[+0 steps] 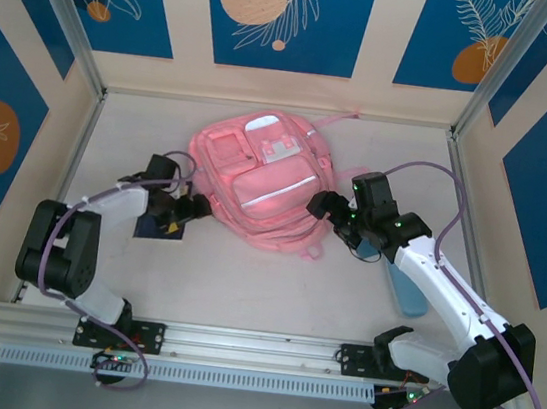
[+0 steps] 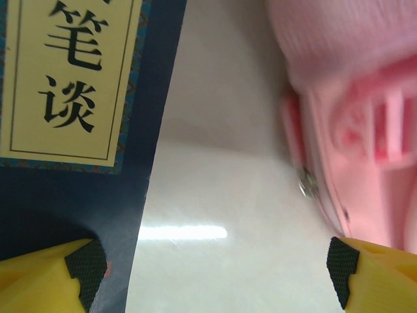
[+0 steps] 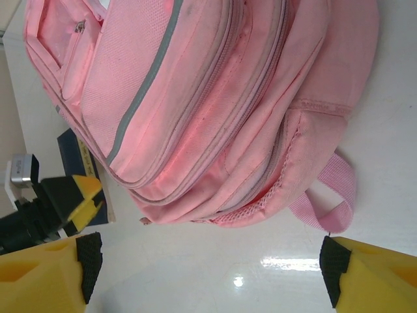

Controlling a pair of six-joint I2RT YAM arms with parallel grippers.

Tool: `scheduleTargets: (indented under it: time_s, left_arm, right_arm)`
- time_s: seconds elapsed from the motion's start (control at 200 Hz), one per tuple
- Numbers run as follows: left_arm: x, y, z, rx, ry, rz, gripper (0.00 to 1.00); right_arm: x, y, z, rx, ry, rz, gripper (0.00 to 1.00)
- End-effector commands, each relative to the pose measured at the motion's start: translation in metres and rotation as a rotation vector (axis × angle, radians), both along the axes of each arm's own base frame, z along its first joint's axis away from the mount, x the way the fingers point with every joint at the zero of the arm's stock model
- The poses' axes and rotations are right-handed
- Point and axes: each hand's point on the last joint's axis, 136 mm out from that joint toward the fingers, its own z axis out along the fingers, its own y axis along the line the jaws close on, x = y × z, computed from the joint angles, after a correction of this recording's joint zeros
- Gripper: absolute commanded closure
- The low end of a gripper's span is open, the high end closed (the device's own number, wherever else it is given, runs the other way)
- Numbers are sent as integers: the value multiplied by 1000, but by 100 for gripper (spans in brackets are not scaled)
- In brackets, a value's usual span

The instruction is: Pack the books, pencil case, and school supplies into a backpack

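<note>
The pink backpack [image 1: 257, 177] lies flat in the middle of the table, front pockets up. My left gripper [image 1: 190, 210] stands open at the backpack's left edge, above the dark navy book [image 1: 160, 227]. In the left wrist view the book [image 2: 65, 98] with its cream label is on the left, the backpack [image 2: 365, 130] on the right, and bare table lies between the fingers of that gripper [image 2: 215, 274]. My right gripper [image 1: 320, 207] is open at the backpack's lower right side; its wrist view shows the backpack [image 3: 215, 98] just beyond it [image 3: 208, 274]. The light blue pencil case [image 1: 406, 291] lies partly under the right arm.
Patterned blue and cream walls [image 1: 277, 23] close in the table on three sides. A metal rail [image 1: 255, 348] runs along the near edge. A pink strap loop [image 3: 332, 195] sticks out of the backpack's bottom corner close to my right fingers.
</note>
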Motion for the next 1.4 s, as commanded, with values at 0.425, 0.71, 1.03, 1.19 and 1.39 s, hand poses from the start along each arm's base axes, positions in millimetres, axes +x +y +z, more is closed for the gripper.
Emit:
scheduleTargets:
  time_s: [0.425,0.71,1.03,1.19,1.39]
  left_arm:
    - [-102,-65,11,43,142,-189,5]
    - [-61,-8,45,231,70,-206,20]
    - [-51,39,15,342,132,-143,55]
    - [-53,40,-6,354,184,-134,62]
    - [-71,35,-28,351,244,-129,65]
  right_arm:
    - [-30,16,-29,-14,107,57,12]
    - [-27,30,-31,-61,113,115,13]
    - [-17,47,-30,-68,112,148,13]
    - [-15,54,-29,-69,110,165,14]
    - [-19,58,-29,-83,101,186,15]
